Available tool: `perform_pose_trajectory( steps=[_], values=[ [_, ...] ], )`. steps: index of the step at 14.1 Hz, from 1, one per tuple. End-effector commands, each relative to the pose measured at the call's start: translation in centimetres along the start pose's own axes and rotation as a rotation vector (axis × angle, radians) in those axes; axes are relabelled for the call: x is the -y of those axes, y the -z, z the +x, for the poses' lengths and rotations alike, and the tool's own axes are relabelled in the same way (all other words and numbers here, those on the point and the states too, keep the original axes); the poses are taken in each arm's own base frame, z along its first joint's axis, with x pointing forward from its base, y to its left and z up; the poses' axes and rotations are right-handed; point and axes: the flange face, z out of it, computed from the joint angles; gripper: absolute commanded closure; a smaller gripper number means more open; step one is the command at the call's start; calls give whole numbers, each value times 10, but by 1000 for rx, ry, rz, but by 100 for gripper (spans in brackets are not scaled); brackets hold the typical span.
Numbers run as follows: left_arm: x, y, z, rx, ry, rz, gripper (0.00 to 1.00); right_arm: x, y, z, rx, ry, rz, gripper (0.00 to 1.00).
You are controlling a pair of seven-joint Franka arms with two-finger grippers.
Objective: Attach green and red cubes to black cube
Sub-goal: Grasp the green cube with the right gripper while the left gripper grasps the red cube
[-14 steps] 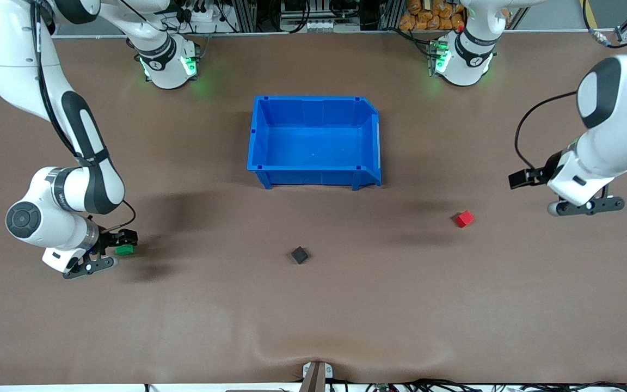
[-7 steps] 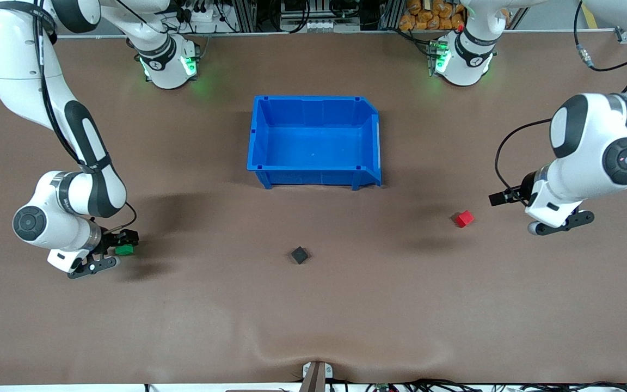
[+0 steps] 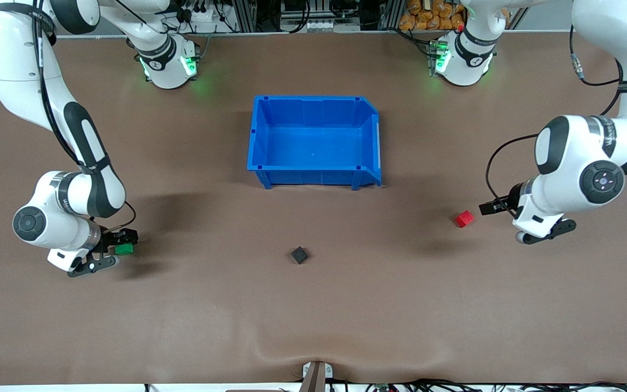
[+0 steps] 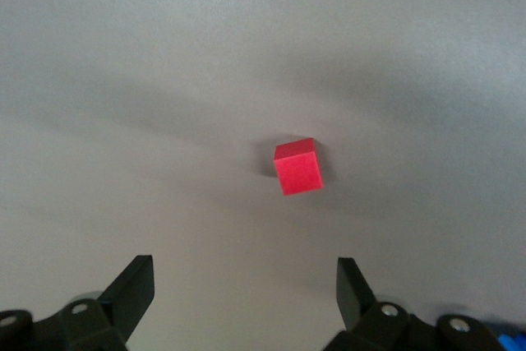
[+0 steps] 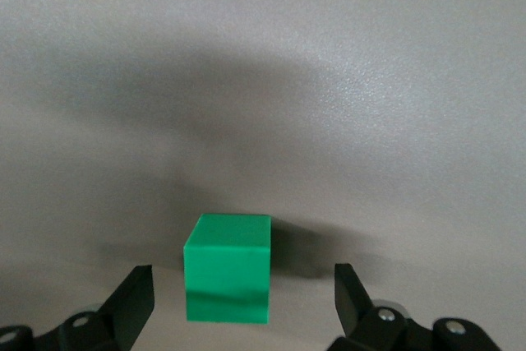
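Observation:
The green cube [image 3: 124, 249] lies on the brown table toward the right arm's end. My right gripper [image 3: 108, 251] is low over it. In the right wrist view the green cube [image 5: 228, 267] sits between the open fingers [image 5: 136, 295] and touches neither. The red cube [image 3: 463, 219] lies toward the left arm's end. My left gripper [image 3: 536, 231] hangs open and empty beside it. In the left wrist view the red cube [image 4: 297, 167] lies ahead of the open gripper [image 4: 245, 289]. The black cube [image 3: 299, 254] lies alone mid-table, nearer the front camera than the bin.
An empty blue bin [image 3: 313, 174] stands mid-table, farther from the front camera than the three cubes. Both arms' bases stand along the table's back edge.
My left arm has swung in toward the red cube and come lower. My right gripper has stayed at the green cube, barely shifting. No cube has moved.

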Motion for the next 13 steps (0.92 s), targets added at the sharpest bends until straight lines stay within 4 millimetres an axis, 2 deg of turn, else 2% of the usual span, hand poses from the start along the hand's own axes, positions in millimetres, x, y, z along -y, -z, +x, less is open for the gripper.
perform_pose_trajectory(
  steps=[1,2,5,6,7,9,11,13],
  values=[
    [-4,-20,4,19,76,-18,10,-3,-1,0,-6,8,4,23],
    [-5,-26,5,24,89,-17,14,-3,-1,0,-7,8,4,24],
    [-7,-44,12,31,120,-26,14,-3,-1,0,-7,8,4,25],
    [-7,-49,13,30,121,-28,22,-3,-1,0,-7,8,4,29],
    [-6,-50,15,29,125,-30,28,-3,0,0,-9,8,3,37],
    [-12,-61,17,25,135,-36,34,-1,0,1,-9,11,3,60],
    [-14,-70,20,24,190,-40,36,1,1,3,-10,15,2,83],
    [-15,-80,25,8,197,-53,35,10,2,6,-10,30,4,97]
  ],
)
